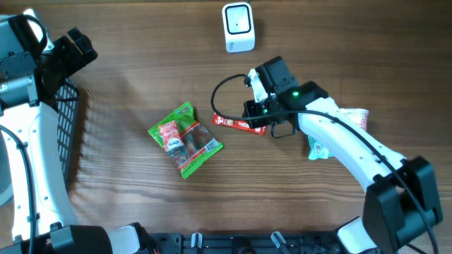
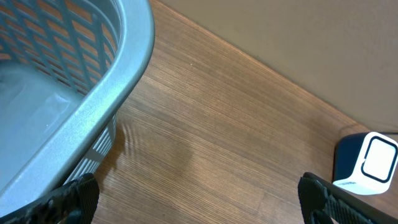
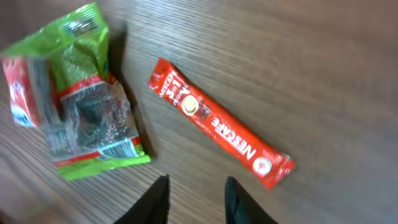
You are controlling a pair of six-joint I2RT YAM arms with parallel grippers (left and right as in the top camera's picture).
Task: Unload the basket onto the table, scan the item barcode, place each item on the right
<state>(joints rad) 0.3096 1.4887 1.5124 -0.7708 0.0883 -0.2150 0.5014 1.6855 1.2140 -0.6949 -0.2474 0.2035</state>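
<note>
A red Nescafe stick (image 3: 217, 127) lies flat on the wooden table, just right of a green snack packet (image 3: 74, 93). My right gripper (image 3: 198, 186) hovers near the stick with its two dark fingers a little apart and nothing between them. In the overhead view the stick (image 1: 236, 123) pokes out from under the right gripper (image 1: 258, 118), and the green packet (image 1: 186, 139) lies to its left. The white barcode scanner (image 1: 238, 27) stands at the far edge. My left gripper (image 2: 199, 202) is wide open and empty beside the basket, with the scanner (image 2: 368, 163) to its right.
A grey mesh basket (image 2: 93, 93) sits at the table's left side (image 1: 67, 127). A white and red packet (image 1: 357, 116) and a teal packet (image 1: 318, 149) lie partly hidden beneath the right arm.
</note>
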